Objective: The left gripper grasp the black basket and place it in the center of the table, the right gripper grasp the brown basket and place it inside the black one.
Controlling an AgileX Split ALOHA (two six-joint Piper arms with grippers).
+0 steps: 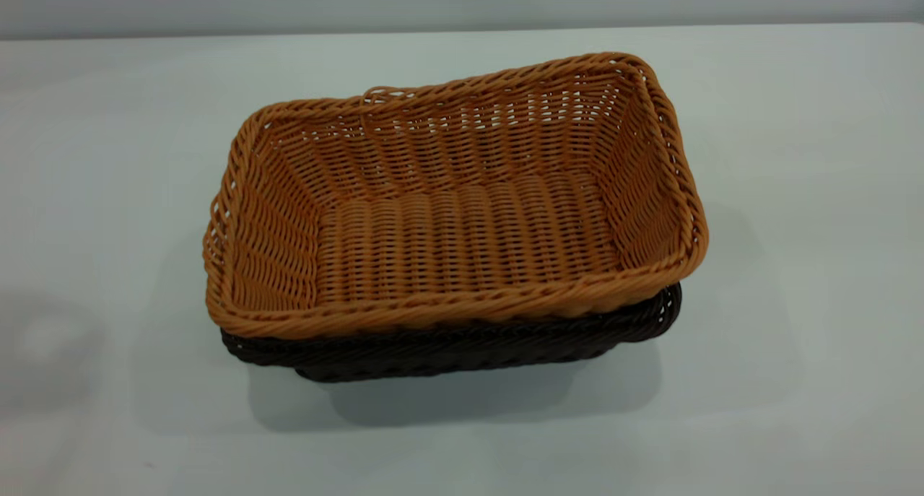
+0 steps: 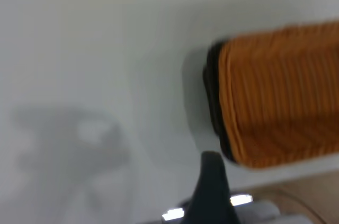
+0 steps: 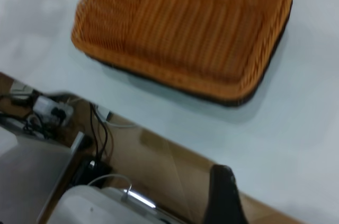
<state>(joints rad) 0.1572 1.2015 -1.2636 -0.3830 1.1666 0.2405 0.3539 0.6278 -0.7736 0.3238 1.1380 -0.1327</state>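
The brown basket (image 1: pixel 462 222) sits nested inside the black basket (image 1: pixel 447 348) near the middle of the table (image 1: pixel 794 193). Only the black basket's rim and lower wall show below the brown rim. Neither arm shows in the exterior view. In the left wrist view a dark part of my left gripper (image 2: pixel 212 192) hangs apart from the stacked brown basket (image 2: pixel 280 97) and black basket (image 2: pixel 212 97). In the right wrist view a dark part of my right gripper (image 3: pixel 223 197) is over the table's edge, well away from the brown basket (image 3: pixel 185 23) and the black rim (image 3: pixel 238 99).
The right wrist view shows the table's edge, and past it a brown floor with cables and a power strip (image 3: pixel 50 110) and a white box (image 3: pixel 90 205). Bare tabletop lies on all sides of the baskets.
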